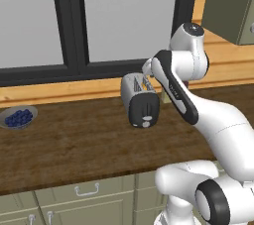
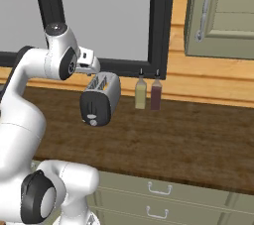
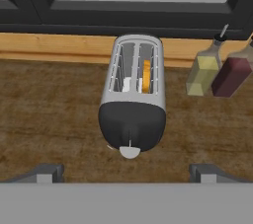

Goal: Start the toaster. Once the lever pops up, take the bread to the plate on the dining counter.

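Note:
The silver-grey toaster stands on the dark wood worktop by the window, its black end face toward me. A golden-crusted bread slice sits down in its right slot in the hand view. The small pale lever shows on the black face just above the round knob. My gripper hovers above the toaster's near end, open wide and holding nothing, one fingertip on each side of the view. The plate and the dining counter are out of view.
Two bottles, one yellowish and one dark red, stand to the toaster's right against the wooden backsplash. A grey bowl of blueberries sits far left. A wall cabinet hangs upper right.

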Robot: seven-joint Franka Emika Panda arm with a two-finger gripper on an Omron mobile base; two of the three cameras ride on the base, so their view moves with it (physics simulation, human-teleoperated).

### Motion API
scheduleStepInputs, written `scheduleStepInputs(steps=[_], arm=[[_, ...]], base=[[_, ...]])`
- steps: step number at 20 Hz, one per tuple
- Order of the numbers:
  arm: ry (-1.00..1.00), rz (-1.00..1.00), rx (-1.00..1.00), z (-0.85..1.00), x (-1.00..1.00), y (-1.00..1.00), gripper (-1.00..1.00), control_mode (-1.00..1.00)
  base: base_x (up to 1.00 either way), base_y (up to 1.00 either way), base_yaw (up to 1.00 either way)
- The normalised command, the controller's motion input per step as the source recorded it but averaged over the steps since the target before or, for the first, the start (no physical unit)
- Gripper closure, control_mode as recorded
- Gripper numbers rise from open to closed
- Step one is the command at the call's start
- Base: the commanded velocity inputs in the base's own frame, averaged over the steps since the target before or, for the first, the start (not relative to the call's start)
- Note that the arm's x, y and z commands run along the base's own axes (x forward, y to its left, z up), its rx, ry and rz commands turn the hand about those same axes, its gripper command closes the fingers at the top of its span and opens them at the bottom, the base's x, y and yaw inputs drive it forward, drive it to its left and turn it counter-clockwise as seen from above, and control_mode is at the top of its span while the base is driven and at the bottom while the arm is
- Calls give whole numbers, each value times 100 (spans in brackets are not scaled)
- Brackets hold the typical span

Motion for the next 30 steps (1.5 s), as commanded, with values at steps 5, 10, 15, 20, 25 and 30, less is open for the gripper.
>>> scheduleStepInputs(steps=[5,10,15,20,25,30], arm=[[0,0,0,0,0,0,-100,-100],[0,0,0,0,0,0,-100,-100],[0,0,0,0,0,0,-100,-100],[0,0,0,0,0,0,-100,-100],[0,0,0,0,0,0,-100,-100],[0,0,0,0,0,0,-100,-100]], base=[[0,0,0],[0,0,0],[0,0,0],[0,0,0],[0,0,0],[0,0,0]])
